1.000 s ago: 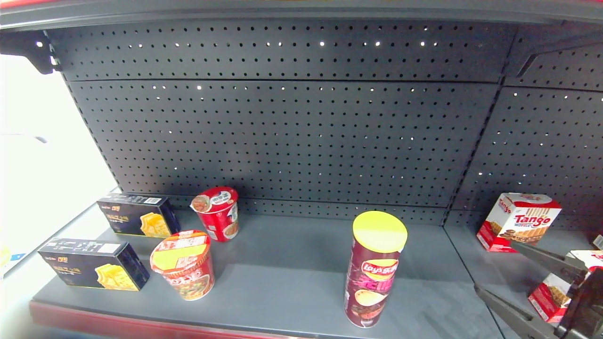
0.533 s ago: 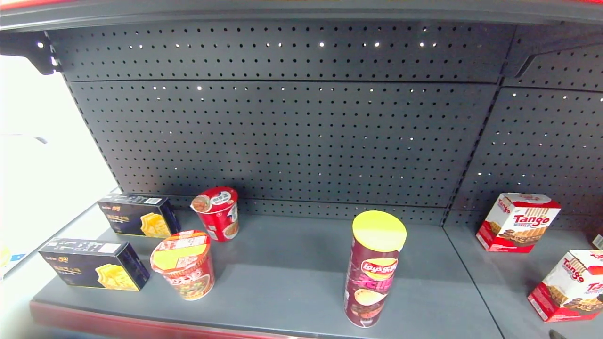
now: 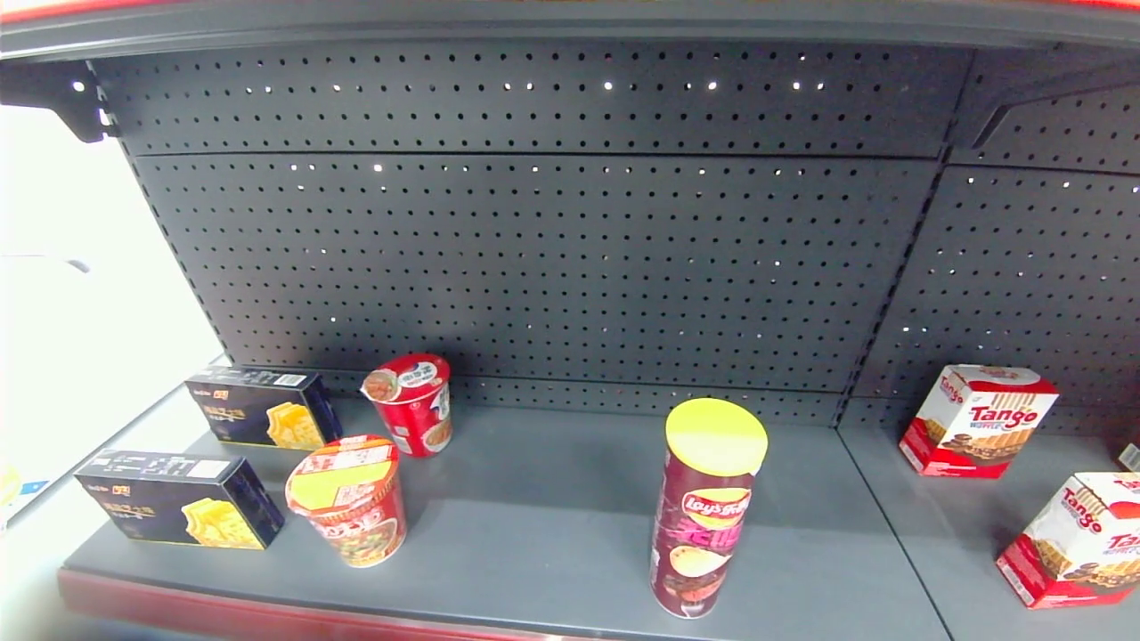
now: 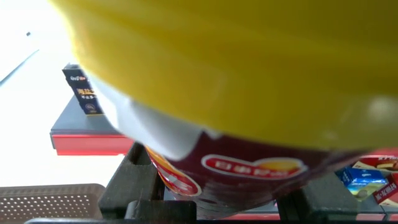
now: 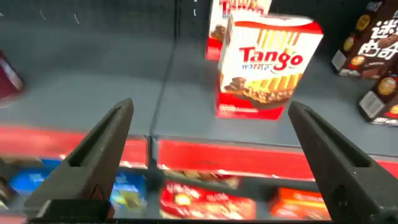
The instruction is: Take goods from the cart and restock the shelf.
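A can (image 4: 249,168) is apparently clamped in the left fingers (image 4: 134,183), well apart from the shelf (image 3: 552,534). The right fingers (image 5: 99,149) are spread wide, empty. On the shelf a second can (image 3: 708,516) is seen at 6 o'clock.

Tool (image 5: 211,107) spread wide, wafer box (image 5: 267,68) on shelf (image 5: 93,68)
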You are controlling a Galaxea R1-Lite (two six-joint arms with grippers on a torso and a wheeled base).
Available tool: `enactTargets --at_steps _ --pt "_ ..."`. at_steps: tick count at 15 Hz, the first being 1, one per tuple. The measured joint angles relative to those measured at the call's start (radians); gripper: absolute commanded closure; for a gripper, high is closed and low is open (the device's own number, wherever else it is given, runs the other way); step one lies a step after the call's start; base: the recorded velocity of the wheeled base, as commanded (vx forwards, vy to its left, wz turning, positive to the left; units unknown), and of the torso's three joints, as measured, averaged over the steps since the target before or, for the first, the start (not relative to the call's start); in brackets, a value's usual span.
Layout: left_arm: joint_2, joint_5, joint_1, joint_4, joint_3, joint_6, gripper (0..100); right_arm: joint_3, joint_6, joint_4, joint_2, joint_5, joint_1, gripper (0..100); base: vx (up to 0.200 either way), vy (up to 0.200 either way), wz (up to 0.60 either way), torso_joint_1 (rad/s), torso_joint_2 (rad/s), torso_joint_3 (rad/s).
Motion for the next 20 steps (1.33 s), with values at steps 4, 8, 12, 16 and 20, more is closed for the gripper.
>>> enactTargets --at_steps 4,8,12,16,20 --pt "0.0 -0.004 -0.004 0.001 -0.014 0.001 100 -0.001 0.041 0.027 -0.04 0.208 -0.009 0 0.0 0.0 0.0 0.0 0.0 0.0" --pt "-0.001 -0.004 -0.002 0.001 -0.028 0.001 100 -0.013 0.061 0.05 -0.046 0.206 -0.071 0 0.0 0.0 0.0 0.0 0.0 0.0" --pt "-0.014 -0.004 0.0 0.001 -0.031 0.001 100 -0.009 0.067 0.034 -0.064 0.096 -0.144 0 0.0 0.0 0.0 0.0 0.0 0.0" --pt "-0.02 -0.04 -0.013 0.0 -0.028 0.001 100 -0.008 0.065 0.032 -0.067 0.157 -0.149 0 0.0 0.0 0.0 0.0 0.0 0.0" --pt "-0.009 -0.129 -0.015 -0.003 -0.059 0.022 100 -0.001 0.105 0.029 -0.066 -0.037 -0.155 0 0.0 0.0 0.0 0.0 0.0 0.0"
